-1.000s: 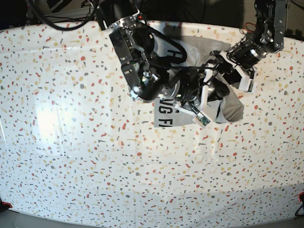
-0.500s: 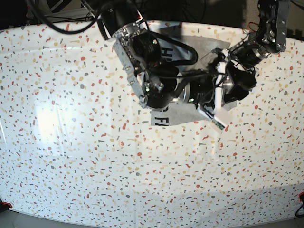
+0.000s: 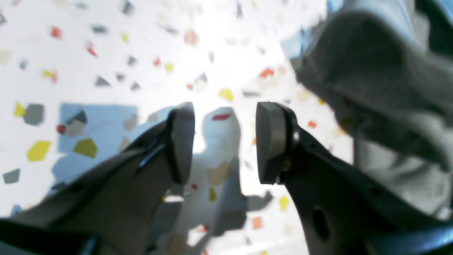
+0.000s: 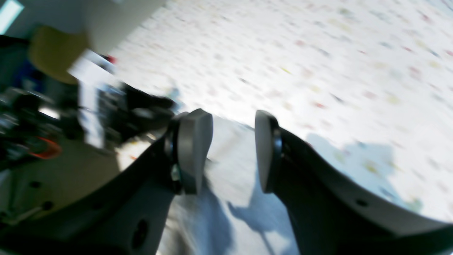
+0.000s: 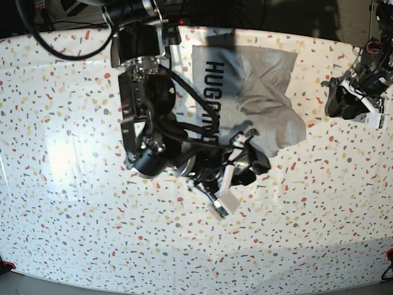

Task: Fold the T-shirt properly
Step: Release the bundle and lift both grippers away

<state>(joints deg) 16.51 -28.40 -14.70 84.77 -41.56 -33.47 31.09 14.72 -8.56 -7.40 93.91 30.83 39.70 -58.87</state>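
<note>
Both claws gape empty — left claw (image 3: 224, 143), right claw (image 4: 233, 152) — beside the rumpled T-shirt (image 5: 264, 86)

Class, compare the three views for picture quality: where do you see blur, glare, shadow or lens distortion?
Right wrist view: motion smear, the table speckles streaked, the right gripper sharp, its shadow cast below. Left wrist view: the T-shirt soft and out of focus, bright glare on the table beyond the left gripper. Base view: table edges bowed by the lens, a glare patch at left.
</note>
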